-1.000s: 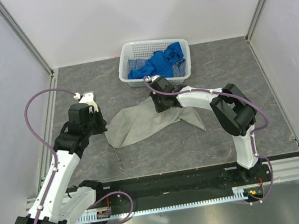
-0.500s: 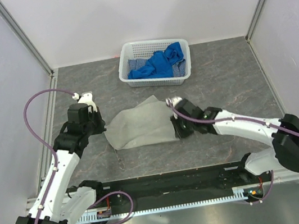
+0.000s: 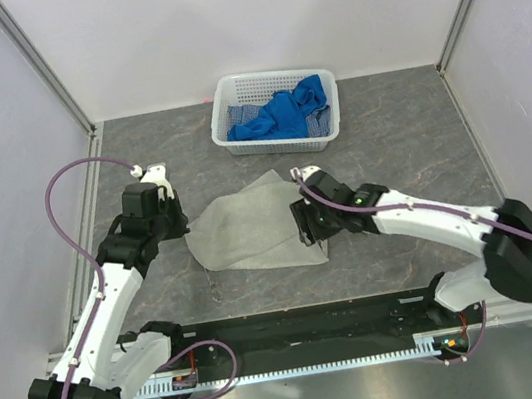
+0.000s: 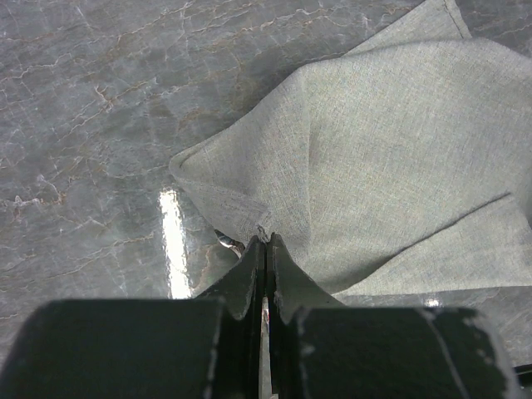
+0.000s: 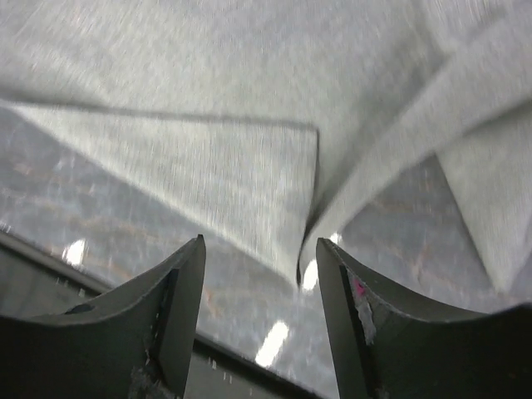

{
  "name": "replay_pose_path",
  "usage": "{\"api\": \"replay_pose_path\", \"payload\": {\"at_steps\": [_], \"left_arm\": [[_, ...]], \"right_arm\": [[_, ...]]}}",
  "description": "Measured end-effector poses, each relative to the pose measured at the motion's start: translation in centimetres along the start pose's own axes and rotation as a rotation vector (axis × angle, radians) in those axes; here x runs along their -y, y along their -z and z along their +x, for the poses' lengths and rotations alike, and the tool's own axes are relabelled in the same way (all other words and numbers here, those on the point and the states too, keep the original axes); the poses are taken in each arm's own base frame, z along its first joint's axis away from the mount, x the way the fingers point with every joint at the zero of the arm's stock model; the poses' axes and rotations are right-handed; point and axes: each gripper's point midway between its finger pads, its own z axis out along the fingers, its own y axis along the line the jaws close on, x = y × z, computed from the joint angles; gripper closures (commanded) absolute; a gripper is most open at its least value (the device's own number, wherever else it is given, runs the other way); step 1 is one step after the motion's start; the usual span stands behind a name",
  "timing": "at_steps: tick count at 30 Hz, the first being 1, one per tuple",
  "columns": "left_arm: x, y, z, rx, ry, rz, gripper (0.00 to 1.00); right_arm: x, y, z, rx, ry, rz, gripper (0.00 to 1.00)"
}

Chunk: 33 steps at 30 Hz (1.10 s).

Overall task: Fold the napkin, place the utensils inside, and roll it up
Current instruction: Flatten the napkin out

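Enclosed on three sides by plain white panel walls [image 3: 248, 20], framed at the back corners by slanted silver aluminium posts [image 3: 41, 68]. Floored with a dark grey marble-veined tabletop [image 3: 137, 149], glossy, streaked with bright white glints [image 4: 170, 241] of overhead light.

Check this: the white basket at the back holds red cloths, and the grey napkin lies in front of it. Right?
No: the cloths in the basket are blue, not red, as the top external view shows. The napkin does lie in front of it.
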Motion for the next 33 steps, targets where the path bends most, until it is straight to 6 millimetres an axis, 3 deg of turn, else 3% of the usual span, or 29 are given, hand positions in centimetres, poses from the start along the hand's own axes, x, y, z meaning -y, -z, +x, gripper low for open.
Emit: {"api": "replay_pose_path", "payload": {"at_steps": [2, 7, 12, 15, 27, 33], "left_arm": [[0.0, 0.0, 0.0, 0.0, 0.0, 0.0, 0.98], [0.0, 0.0, 0.0, 0.0, 0.0, 0.001, 0.98], [0.1, 0.0, 0.0, -0.001, 0.0, 0.004, 0.98], [0.1, 0.0, 0.0, -0.003, 0.0, 0.006, 0.98], [0.1, -0.2, 0.2, -0.01, 0.0, 0.004, 0.98], [0.1, -0.2, 0.2, -0.01, 0.0, 0.004, 0.98]], "right_arm": [[-0.3, -1.6, -0.9, -0.003, 0.017, 0.012, 0.38], [0.6, -5.5, -0.8, -0.062, 0.062, 0.081, 0.41], [2.4, -7.5, -0.8, -0.088, 0.056, 0.114, 0.48], [3.0, -8.2, -1.0, -0.087, 0.046, 0.115, 0.52], [2.3, -9.4, -0.6, -0.107, 0.054, 0.064, 0.59], [2.2, -9.6, -0.4, -0.114, 0.053, 0.058, 0.76]]}}
